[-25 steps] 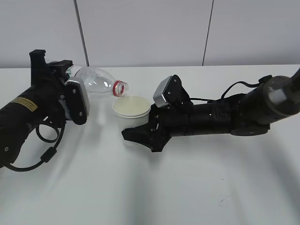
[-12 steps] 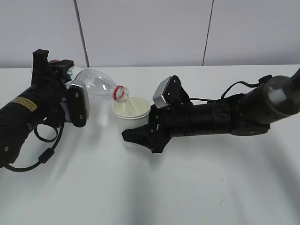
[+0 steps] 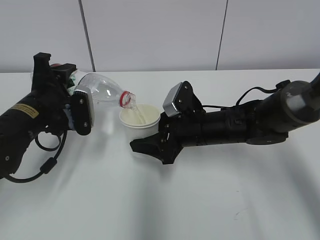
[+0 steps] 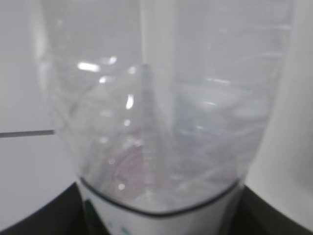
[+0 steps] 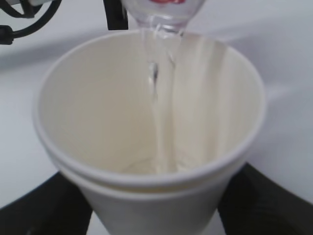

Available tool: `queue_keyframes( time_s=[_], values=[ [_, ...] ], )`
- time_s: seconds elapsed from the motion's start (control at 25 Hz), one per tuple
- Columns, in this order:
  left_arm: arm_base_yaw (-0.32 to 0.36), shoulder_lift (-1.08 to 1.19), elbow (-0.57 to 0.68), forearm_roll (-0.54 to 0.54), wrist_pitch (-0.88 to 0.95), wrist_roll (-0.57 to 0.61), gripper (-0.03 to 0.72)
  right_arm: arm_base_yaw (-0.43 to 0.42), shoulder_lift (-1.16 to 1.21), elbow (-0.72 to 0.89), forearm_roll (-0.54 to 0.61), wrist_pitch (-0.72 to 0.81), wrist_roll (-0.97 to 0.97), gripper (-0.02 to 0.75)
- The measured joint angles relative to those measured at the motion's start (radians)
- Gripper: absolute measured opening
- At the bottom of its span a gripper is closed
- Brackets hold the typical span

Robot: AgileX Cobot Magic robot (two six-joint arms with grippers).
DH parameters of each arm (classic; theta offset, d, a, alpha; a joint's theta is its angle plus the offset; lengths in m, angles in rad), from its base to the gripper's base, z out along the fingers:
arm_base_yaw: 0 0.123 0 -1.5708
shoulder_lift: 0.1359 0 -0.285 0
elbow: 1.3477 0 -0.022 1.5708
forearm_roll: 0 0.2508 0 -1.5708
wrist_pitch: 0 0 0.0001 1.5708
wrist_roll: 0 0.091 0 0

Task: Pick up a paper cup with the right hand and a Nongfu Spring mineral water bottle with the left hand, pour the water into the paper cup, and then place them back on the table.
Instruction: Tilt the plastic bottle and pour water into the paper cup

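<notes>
The Nongfu Spring mineral water bottle (image 3: 102,90) was tipped w/ its open mouth down toward the right, red neck ring just above the far-left part of the rim of the paper cup (image 3: 140,120). A thin stream of water ran from the mouth into the cup; the right wrist view showed it falling down the inside wall to the bottom, where a little water lay. In that view the cup (image 5: 146,142) filled most of the pic, cream inside, rolled rim, w/ what looked like a second rim line just under the first. The bottle mouth (image 5: 164,12) sat at the top edge, over the far side of the cup.

The left hand (image 3: 75,107) was clamped on the bottle's lower body, label end mostly hidden behind it. The left wrist view showed the clear bottle wall (image 4: 161,112) close up, blurred, w/ the label edge at the bottom and dark finger parts in both lower corners.

The right hand (image 3: 150,145) was closed on the cup low down; dark fingers (image 5: 39,210) showed on both sides of the cup's base in the wrist view. Whether the cup was lifted off the bench or touching it, couldn't tell.

Both arms lay low over the white bench (image 3: 200,200): left arm from the left edge w/ yellow sticker and looped cable, right arm from the right. A pale panelled wall (image 3: 150,35) stood behind.
</notes>
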Motion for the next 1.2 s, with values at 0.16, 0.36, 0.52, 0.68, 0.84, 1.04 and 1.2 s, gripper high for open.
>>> queue_keyframes(
  time_s=[0.16,0.36,0.52,0.68,0.84,1.04,1.2],
  values=[
    [0.0,0.0,0.0,-0.009,0.0,0.001,0.394,0.0,0.0,0.0,-0.002,0.002,0.0,0.52],
    [0.0,0.0,0.0,-0.018,0.0,0.022,0.394,0.0,0.0,0.0,-0.005,0.002,0.0,0.52],
    [0.0,0.0,0.0,-0.022,0.0,0.026,0.394,0.0,0.0,0.0,-0.005,0.002,0.0,0.519],
    [0.0,0.0,0.0,-0.022,-0.001,0.026,0.394,0.0,0.0,0.0,-0.005,0.002,0.0,0.519],
    [0.0,0.0,0.0,-0.022,-0.001,0.026,0.394,0.0,0.0,0.0,-0.005,0.002,0.0,0.519],
    [0.0,0.0,0.0,-0.022,-0.001,0.026,0.394,0.0,0.0,0.0,-0.007,0.004,0.0,0.519],
    [0.0,0.0,0.0,-0.023,-0.002,0.026,0.394,0.0,0.0,0.0,-0.009,0.004,0.0,0.519]
  ],
)
